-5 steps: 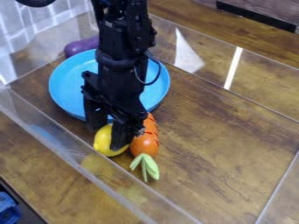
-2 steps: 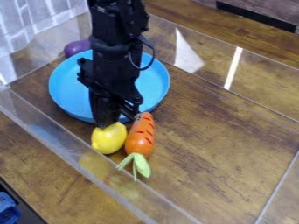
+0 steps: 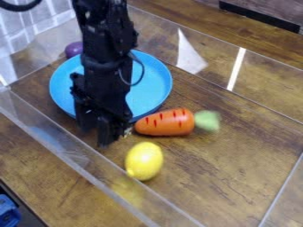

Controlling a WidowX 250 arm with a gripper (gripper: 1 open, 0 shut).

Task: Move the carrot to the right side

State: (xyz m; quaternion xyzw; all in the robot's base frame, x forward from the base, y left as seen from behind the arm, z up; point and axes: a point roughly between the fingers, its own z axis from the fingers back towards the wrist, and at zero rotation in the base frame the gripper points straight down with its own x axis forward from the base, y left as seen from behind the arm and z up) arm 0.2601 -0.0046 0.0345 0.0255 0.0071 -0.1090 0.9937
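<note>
The carrot (image 3: 166,122) lies on its side on the wooden desk (image 3: 249,168), at about three o'clock from the tool (image 3: 106,133) and just off the blue plate (image 3: 71,89), its blurred green top pointing to three o'clock. The tool points down near the plate's rim with nothing in it; whether its jaws are spread I cannot tell. Judged so, the carrot sits mid-desk, with the right side still ahead and a lemon (image 3: 144,160) at five o'clock.

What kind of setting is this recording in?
Probably a lab tabletop play setup: a wooden table fenced by clear plastic walls, with a toy carrot, lemon and blue plate.
</note>
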